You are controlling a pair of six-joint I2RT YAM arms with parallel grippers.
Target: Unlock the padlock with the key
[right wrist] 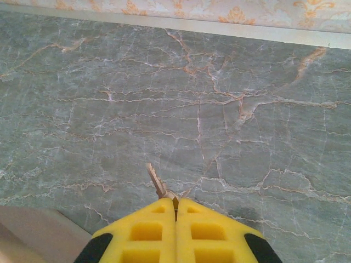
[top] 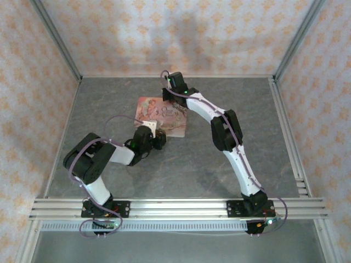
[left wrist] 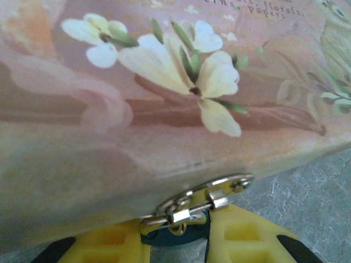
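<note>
The teal-blue padlock (left wrist: 174,234) hangs from the metal hasp (left wrist: 204,201) on the front edge of the pink tin (left wrist: 164,98). My left gripper (left wrist: 176,241) is closing on the padlock, one yellow finger on each side of its body. In the top view the left gripper (top: 159,135) sits at the tin's near edge. My right gripper (right wrist: 176,207) is shut on the key (right wrist: 156,181), whose thin pale blade sticks out up and to the left over the bare floor. From above, the right gripper (top: 169,91) is at the tin's far side.
The pink picture-printed tin (top: 152,111) lies flat mid-table between both arms. Grey marbled floor (right wrist: 230,109) spreads around it, bounded by patterned walls (top: 181,33) and aluminium rails (top: 175,205) at the near edge.
</note>
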